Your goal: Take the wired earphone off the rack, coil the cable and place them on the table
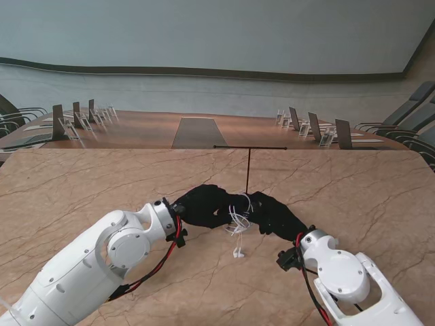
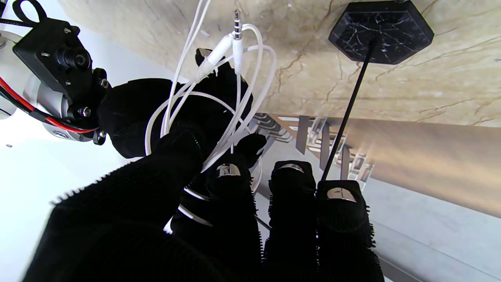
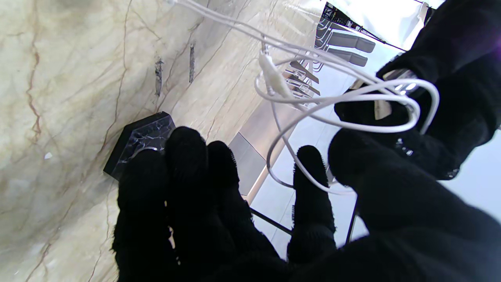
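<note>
Both black-gloved hands meet at the middle of the stand view, just in front of the thin black rack (image 1: 248,170). The left hand (image 1: 204,206) is closed on the white earphone cable (image 1: 239,223), with loops pinched under its thumb and fingers. The right hand (image 1: 275,214) has loops draped round its thumb, fingers only loosely curled. An earbud (image 1: 238,253) dangles low in the middle, just over the marble bench (image 1: 353,190); the plug (image 2: 236,23) shows near the top of the left wrist view.
</note>
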Robot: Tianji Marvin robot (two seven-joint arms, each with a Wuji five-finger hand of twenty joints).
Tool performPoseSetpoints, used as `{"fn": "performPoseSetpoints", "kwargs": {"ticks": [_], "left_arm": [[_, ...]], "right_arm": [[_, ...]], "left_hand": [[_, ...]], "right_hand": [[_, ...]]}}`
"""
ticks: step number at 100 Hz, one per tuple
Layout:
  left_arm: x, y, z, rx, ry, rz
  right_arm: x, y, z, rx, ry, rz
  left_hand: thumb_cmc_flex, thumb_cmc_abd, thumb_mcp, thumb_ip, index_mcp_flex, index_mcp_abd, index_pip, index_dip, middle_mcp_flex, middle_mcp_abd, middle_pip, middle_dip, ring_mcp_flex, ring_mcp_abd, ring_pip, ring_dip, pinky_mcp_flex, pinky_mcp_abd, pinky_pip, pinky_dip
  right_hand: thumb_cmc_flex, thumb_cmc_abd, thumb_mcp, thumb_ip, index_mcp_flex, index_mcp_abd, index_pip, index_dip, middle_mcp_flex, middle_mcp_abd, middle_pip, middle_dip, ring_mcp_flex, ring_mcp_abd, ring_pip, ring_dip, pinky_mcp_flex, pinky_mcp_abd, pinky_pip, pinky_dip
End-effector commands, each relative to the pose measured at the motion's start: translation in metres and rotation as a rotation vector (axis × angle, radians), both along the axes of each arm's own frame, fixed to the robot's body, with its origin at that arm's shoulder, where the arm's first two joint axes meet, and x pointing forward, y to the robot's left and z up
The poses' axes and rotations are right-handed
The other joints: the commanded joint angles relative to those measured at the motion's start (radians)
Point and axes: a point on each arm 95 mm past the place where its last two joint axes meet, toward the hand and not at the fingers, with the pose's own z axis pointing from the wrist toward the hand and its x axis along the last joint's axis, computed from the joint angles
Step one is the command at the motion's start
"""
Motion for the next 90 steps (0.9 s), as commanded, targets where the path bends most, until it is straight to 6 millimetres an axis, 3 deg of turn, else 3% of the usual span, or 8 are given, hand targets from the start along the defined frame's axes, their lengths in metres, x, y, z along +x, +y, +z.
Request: {"fn": "performPoseSetpoints", "kwargs": {"ticks": [1, 17, 41, 52, 58, 65, 72, 90], "left_arm": [[-0.0036, -0.0018, -0.0014, 0.0, 0.007, -0.003], [-0.0043, -0.0018, -0.0021, 0.006, 0.011, -0.004], [-0.0057, -0.0017, -0.0033, 0.011, 0.016, -0.006], [-0.0071, -0.0029, -0.0039, 0.014, 0.018, -0.011], [-0.0077, -0.0034, -0.0041, 0.015, 0.02, -0.012], [-0.008, -0.0036, -0.0043, 0.016, 0.022, -0.013], [-0.0081, -0.0036, -0.0045, 0.018, 0.023, -0.012], [-0.0081, -0.0031, -0.0068, 0.03, 0.031, -0.007]], "right_arm": [[-0.0006, 0.0005, -0.0007, -0.001, 0.003, 0.014], [0.0008, 0.0014, -0.0012, 0.01, -0.016, -0.003], [0.0031, 0.0012, -0.0006, 0.004, -0.019, -0.005], [0.0048, 0.001, -0.001, -0.03, -0.025, 0.018], [0.0056, 0.0017, -0.0014, -0.034, -0.028, 0.02], [0.0062, 0.0026, -0.0016, -0.028, -0.027, 0.022], [0.0064, 0.0035, -0.002, -0.025, -0.035, 0.022], [0.0057, 0.0032, -0.002, -0.022, -0.028, 0.044]], "left_hand": [[0.023, 0.039, 0.005, 0.019, 0.028, -0.044, 0.114, 0.058, 0.009, 0.005, 0.022, 0.011, -0.002, -0.006, 0.017, -0.001, -0.001, -0.006, 0.032, 0.003], [0.023, 0.039, 0.004, 0.02, 0.029, -0.043, 0.114, 0.058, 0.01, 0.005, 0.022, 0.011, -0.001, -0.006, 0.017, -0.001, -0.001, -0.005, 0.032, 0.003], [0.023, 0.039, 0.003, 0.02, 0.029, -0.044, 0.114, 0.059, 0.009, 0.004, 0.022, 0.011, -0.002, -0.006, 0.018, -0.001, -0.001, -0.006, 0.032, 0.003], [0.023, 0.04, 0.003, 0.02, 0.027, -0.044, 0.113, 0.059, 0.008, 0.004, 0.022, 0.011, -0.002, -0.006, 0.018, -0.001, -0.002, -0.006, 0.032, 0.003], [0.024, 0.04, 0.003, 0.02, 0.028, -0.043, 0.114, 0.059, 0.008, 0.005, 0.022, 0.011, -0.002, -0.006, 0.018, -0.001, -0.002, -0.007, 0.032, 0.003], [0.024, 0.04, 0.003, 0.02, 0.028, -0.044, 0.114, 0.059, 0.008, 0.004, 0.022, 0.011, -0.002, -0.006, 0.018, -0.001, -0.001, -0.007, 0.032, 0.003], [0.024, 0.039, 0.002, 0.02, 0.029, -0.043, 0.114, 0.059, 0.009, 0.004, 0.022, 0.011, -0.002, -0.006, 0.018, -0.001, -0.001, -0.007, 0.032, 0.003], [0.024, 0.04, 0.002, 0.02, 0.027, -0.044, 0.113, 0.059, 0.009, 0.004, 0.022, 0.011, -0.002, -0.006, 0.018, -0.001, -0.001, -0.007, 0.032, 0.002]], "right_hand": [[-0.005, 0.048, -0.034, -0.018, 0.01, -0.046, -0.021, -0.024, -0.026, -0.004, -0.012, -0.013, -0.022, 0.039, -0.01, -0.002, -0.025, -0.073, 0.008, 0.02], [0.043, 0.03, -0.038, -0.023, 0.041, -0.043, 0.026, -0.052, -0.017, -0.005, -0.011, -0.02, -0.01, 0.042, -0.005, -0.002, -0.016, -0.069, 0.013, 0.021], [0.069, 0.039, -0.073, -0.022, 0.004, -0.054, 0.036, -0.067, -0.026, -0.014, -0.008, -0.024, -0.014, 0.032, -0.006, -0.003, -0.017, -0.081, 0.014, 0.021], [0.058, 0.067, -0.134, 0.015, -0.104, -0.094, -0.036, 0.08, -0.045, -0.044, -0.006, -0.023, -0.012, -0.001, -0.007, 0.002, -0.016, -0.111, 0.018, 0.02], [0.064, 0.056, -0.143, -0.007, -0.141, -0.106, -0.02, 0.09, -0.043, -0.05, -0.005, -0.022, -0.01, -0.002, -0.006, 0.002, -0.014, -0.113, 0.019, 0.02], [0.098, 0.044, -0.141, -0.034, -0.094, -0.079, 0.019, 0.117, -0.039, -0.061, 0.001, -0.019, -0.007, -0.009, -0.004, 0.002, -0.013, -0.118, 0.02, 0.019], [0.124, 0.024, -0.141, -0.07, -0.115, -0.067, 0.119, 0.139, -0.044, -0.077, 0.013, -0.015, -0.006, -0.023, -0.005, 0.001, -0.012, -0.132, 0.021, 0.018], [0.148, -0.012, -0.141, -0.089, -0.151, -0.144, 0.322, 0.21, -0.065, -0.09, 0.019, -0.016, -0.016, -0.031, -0.01, 0.0, -0.024, -0.141, 0.017, 0.016]]}}
